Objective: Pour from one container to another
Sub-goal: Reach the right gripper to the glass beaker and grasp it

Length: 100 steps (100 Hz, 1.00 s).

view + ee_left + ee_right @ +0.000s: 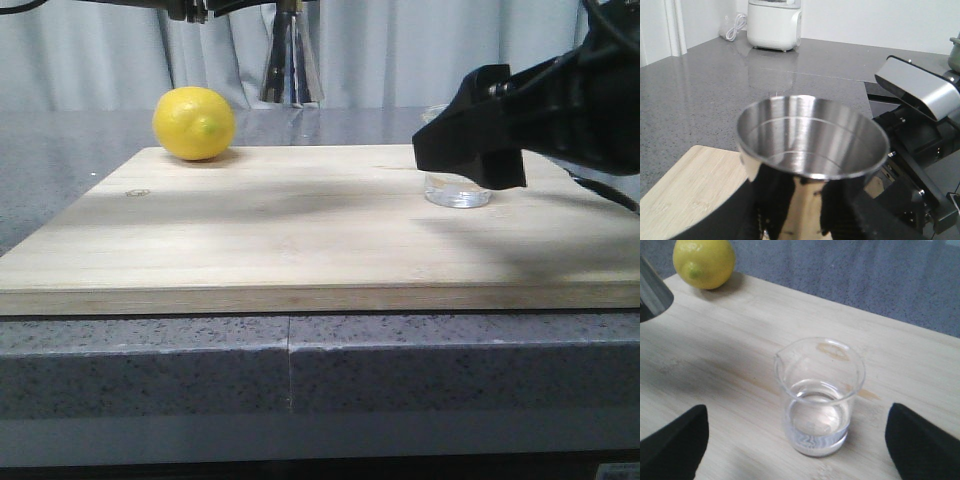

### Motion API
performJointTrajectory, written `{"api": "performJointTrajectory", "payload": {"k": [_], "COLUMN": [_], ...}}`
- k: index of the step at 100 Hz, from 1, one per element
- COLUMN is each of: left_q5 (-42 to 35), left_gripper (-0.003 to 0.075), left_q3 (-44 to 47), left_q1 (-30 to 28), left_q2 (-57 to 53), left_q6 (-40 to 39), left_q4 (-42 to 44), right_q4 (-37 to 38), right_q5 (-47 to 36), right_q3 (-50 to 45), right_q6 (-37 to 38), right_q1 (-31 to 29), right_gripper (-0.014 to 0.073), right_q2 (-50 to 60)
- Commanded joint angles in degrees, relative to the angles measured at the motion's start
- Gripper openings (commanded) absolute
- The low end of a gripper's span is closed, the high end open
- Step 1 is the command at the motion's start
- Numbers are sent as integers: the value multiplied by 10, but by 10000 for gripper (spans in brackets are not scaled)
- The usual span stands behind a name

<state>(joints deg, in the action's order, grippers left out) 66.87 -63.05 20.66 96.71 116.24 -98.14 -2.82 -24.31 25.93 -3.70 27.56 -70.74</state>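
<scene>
Right gripper (pixel 795 440) is wide open, fingers short of the beaker (pixel 818 397), not touching; beaker stands upright on the board (pixel 300 225), right of frame centre, with a little clear liquid in it. Left gripper (pixel 800 220) is clamped on the jigger (pixel 810 145), held aloft at top centre of the front view. Risks: an off-centre close could tip or skid the glass; the beaker's lip points sideways, so a misaimed pour spills. Lemon (pixel 194 123) sits clear, upper left.

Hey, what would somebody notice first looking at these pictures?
A bright yellow lemon sits at the back left corner of the wooden cutting board. The steel jigger is held up by the left gripper, while the right gripper's jaws are open, nearing a small glass beaker holding clear liquid.
</scene>
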Motion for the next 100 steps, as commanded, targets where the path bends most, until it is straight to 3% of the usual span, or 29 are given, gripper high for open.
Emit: {"api": "performJointTrajectory", "payload": {"k": [1,47,92,100], "left_q5": [43,43,43,43], "left_gripper": [237,237,237,237], "left_q3": [-14,-14,-14,-14], "left_q1": [-3,-3,-3,-3], "left_q2": [-29,-29,-29,-29], "left_q6": [0,0,0,0], "left_q4": [-47,-47,-47,-47], "right_q4": [1,-3,-15,-17], "right_q5": [-129,-317,-316,-316], "right_q3": [-6,-10,14,14], "right_q6": [11,11,17,17], "right_q1": [2,2,-1,-1], "right_gripper": [652,652,650,618], "right_q2": [-11,-137,-183,-183]}}
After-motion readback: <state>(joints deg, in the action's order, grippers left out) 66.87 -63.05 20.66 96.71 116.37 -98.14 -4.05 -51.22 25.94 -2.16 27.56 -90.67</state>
